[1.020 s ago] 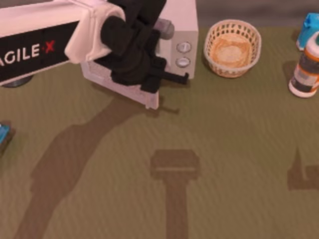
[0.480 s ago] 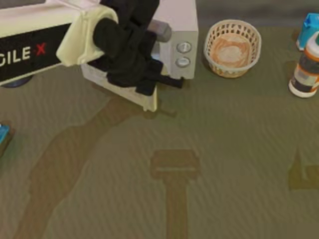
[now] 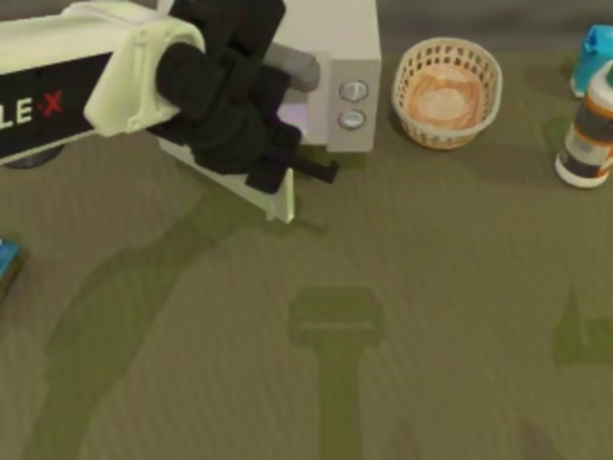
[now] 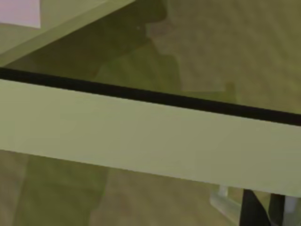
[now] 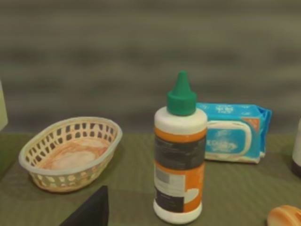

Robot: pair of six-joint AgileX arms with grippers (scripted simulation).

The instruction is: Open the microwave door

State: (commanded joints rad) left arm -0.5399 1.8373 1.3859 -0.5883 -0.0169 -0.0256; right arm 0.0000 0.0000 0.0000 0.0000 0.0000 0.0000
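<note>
We see even, dim-ish light from above w/ soft blur overall. On the olive-green woven surface (image 3: 431, 287), our arms cast crisp dark shadows. No glare. Left wrist view: v. close, smeared pale grey-white flat door panel (image 4: 141, 136). Right wrist view: background wall blurry.

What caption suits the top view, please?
Left pincer at the partly open microwave door, basket beside the microwave.

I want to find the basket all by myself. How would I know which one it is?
Start at the big pale microwave at the far edge of the table, the one with two silver knobs. Just to its right in the top view sits the wicker basket. It is the only woven, open bowl; the bottle and blue packet further right are closed containers.
</note>
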